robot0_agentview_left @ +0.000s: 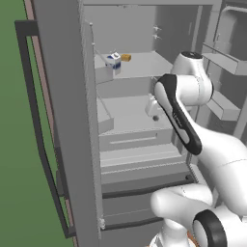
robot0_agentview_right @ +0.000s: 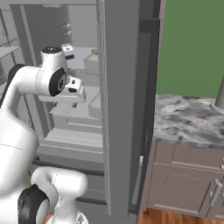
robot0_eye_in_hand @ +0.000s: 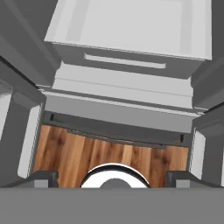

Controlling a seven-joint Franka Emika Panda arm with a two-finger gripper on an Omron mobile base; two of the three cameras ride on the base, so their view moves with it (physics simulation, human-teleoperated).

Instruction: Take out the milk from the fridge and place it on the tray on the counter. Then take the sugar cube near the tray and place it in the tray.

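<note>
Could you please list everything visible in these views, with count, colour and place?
fridge: one, grey, open, in front of the base; black bar handle on its left door in the left base view.
milk: one, white carton with blue markings, upright on an upper fridge shelf.
small block: one, orange-tan, on the same shelf just right of the carton, apart from it.
drawers: several, grey, low in the fridge.
counter: one, grey-white marbled, right of the fridge over grey-brown cabinets.
floor: wood-brown, under the fridge front.
wall: green, behind the counter.
arm: one, white with dark joints, reaching into the fridge.
gripper: one, dark tips, open, empty, pointing down at the floor.
</note>
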